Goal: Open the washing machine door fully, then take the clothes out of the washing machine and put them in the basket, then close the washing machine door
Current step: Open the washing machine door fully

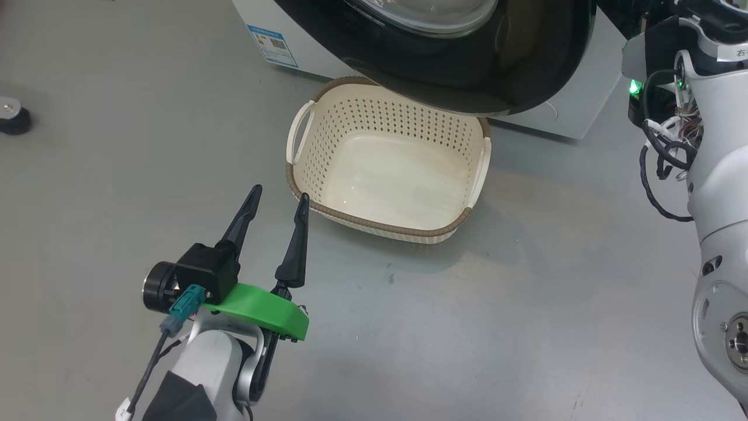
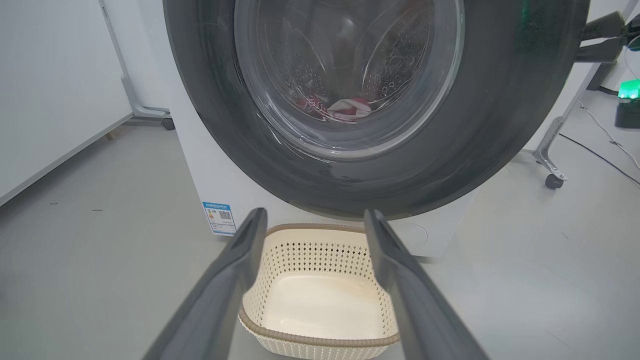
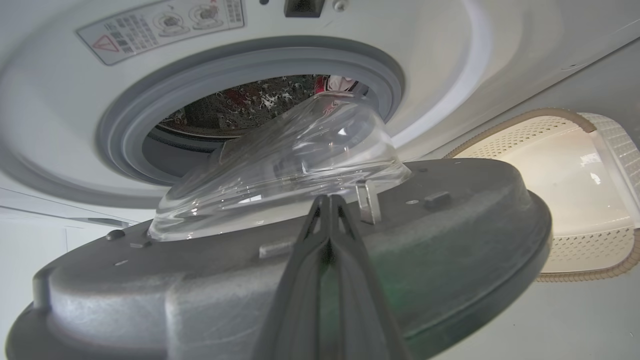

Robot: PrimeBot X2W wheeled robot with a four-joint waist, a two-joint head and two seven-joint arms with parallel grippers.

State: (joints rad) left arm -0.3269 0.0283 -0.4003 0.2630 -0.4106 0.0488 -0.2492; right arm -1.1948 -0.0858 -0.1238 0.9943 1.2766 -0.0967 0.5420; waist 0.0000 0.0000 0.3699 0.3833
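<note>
The washing machine door (image 1: 467, 76), black-rimmed with a glass bowl, stands partly open above the back of the basket (image 1: 380, 111). My right gripper (image 3: 328, 200) is shut with nothing between its fingers, its tips against the door's grey inner face (image 3: 450, 225) beside the glass bowl (image 3: 290, 170). Red clothes (image 3: 335, 87) lie inside the steel drum (image 3: 240, 105), behind the grey gasket (image 3: 125, 135); the clothes (image 2: 345, 107) also show through the door glass. My left gripper (image 1: 279, 196) hangs open and holds nothing, just left of the basket's near corner. The cream basket (image 2: 320, 250) holds nothing.
The washing machine (image 1: 578, 111) stands on a grey floor, a blue label (image 1: 272, 44) low on its front. A black foot (image 1: 11, 117) sits far left. A wheeled metal frame (image 2: 550, 150) stands right of the machine. My right arm (image 1: 713, 175) fills the right edge.
</note>
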